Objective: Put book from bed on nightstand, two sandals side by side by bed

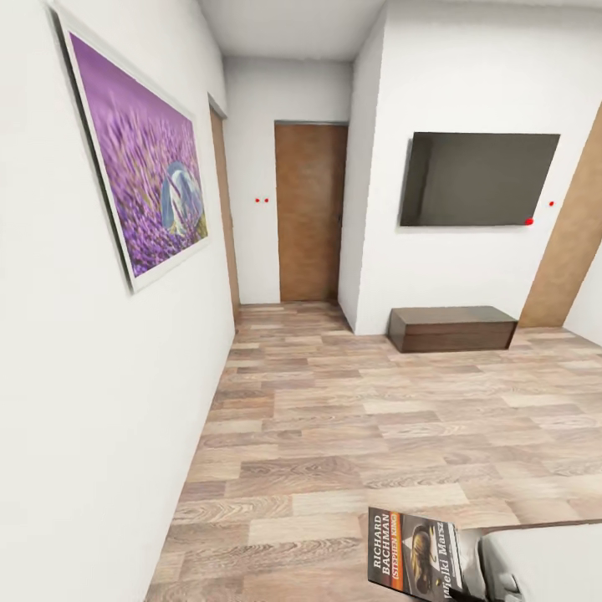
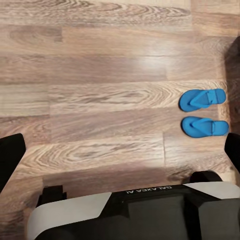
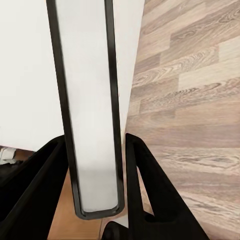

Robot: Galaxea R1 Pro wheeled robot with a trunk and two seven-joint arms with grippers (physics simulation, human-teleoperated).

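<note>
**Book gripped edge-on in the right hand, sandals paired on the floor**

The book [image 3: 90,105] sits between the two dark fingers of the right hand [image 3: 95,165], seen edge-on in the right wrist view: white page block with a thin dark cover on each side, both fingers pressed against it. In the head view the same book [image 1: 415,556] shows its cover at the bottom edge, with the orange band and "RICHARD BACHMAN" lettering readable; its lower end is cut off by the frame, and the hand holding it shows beside it.

The two blue sandals [image 2: 203,112] lie side by side on the wood-plank floor [image 2: 100,90], close together and parallel, just beyond the robot's white and black base [image 2: 130,210].

The left hand [image 2: 120,152] shows only as two dark fingertips at opposite edges of its wrist view, spread wide with nothing between them.

Farther off stand a wall-mounted television [image 1: 477,178], a low dark bench [image 1: 451,328] below it, a brown door [image 1: 310,213] and a lavender picture [image 1: 142,163].
</note>
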